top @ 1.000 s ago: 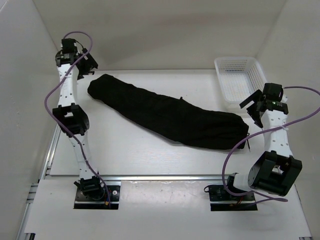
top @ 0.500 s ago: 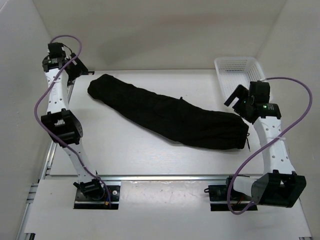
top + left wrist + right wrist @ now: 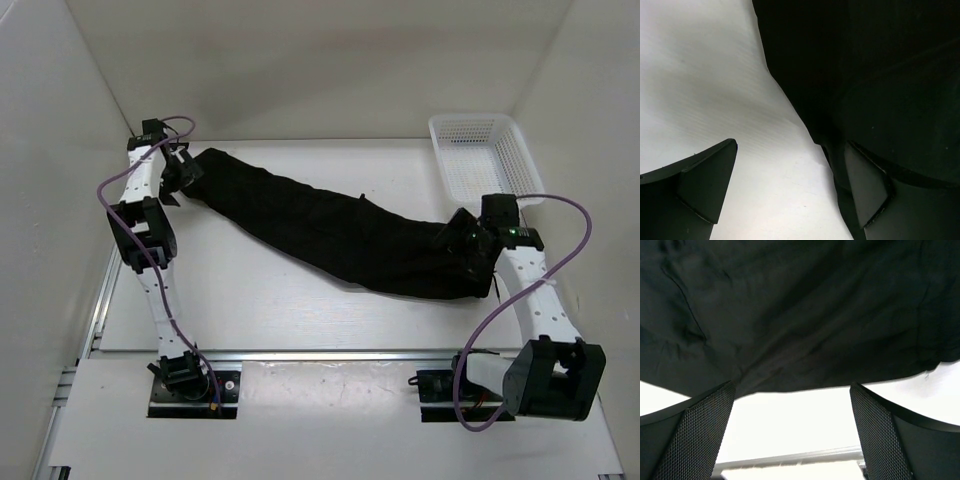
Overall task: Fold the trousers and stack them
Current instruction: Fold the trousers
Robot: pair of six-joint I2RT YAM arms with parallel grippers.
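Top external: black trousers (image 3: pixel 340 230) lie diagonally.

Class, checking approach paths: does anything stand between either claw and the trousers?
Nothing visible does: the open left claw is at the left end of the trousers, the open right claw at the right end.

Trousers (image 3: pixel 340 230) plain black; basket (image 3: pixel 476 120) white mesh; table (image 3: pixel 260 295) white; arms (image 3: pixel 540 300) white, black joints.
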